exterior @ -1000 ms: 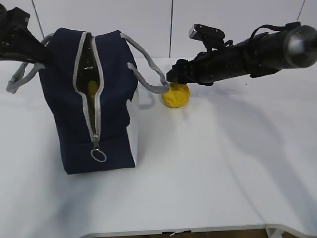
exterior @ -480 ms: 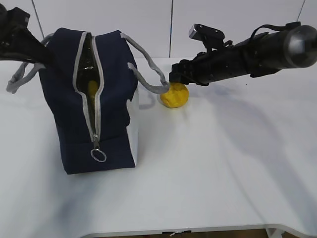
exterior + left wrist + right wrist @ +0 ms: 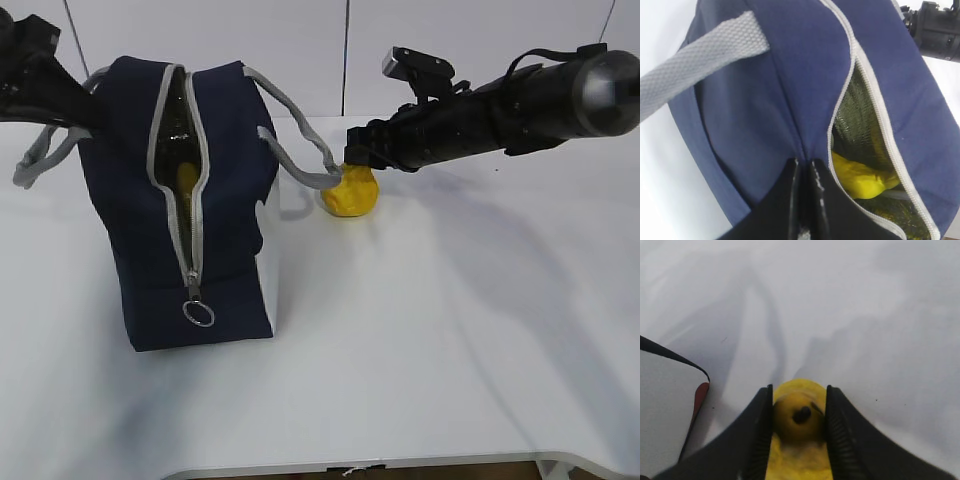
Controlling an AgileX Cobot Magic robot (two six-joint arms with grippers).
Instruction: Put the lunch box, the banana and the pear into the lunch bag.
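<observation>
Right gripper (image 3: 352, 160), at center of the exterior view, clamps the squat yellow pear (image 3: 350, 192) on the tabletop (image 3: 450, 330) just right of the navy lunch bag (image 3: 225, 200). Left wrist view: left gripper (image 3: 804, 172), clenched, pinches the bag's fabric, the banana (image 3: 860, 177) already inside; the lunch box isn't visible. Right wrist view: both fingers (image 3: 760, 422) touch the pear's flanks, stem facing the camera, so the pear remains to be bagged.

Inside the bag (image 3: 190, 210) only a yellow piece of the banana (image 3: 860, 177) showed through the open zipper; the rest was hidden, and no lunch box could be made out. The pear's (image 3: 797, 415) near end ran off the right wrist view's bottom edge.
</observation>
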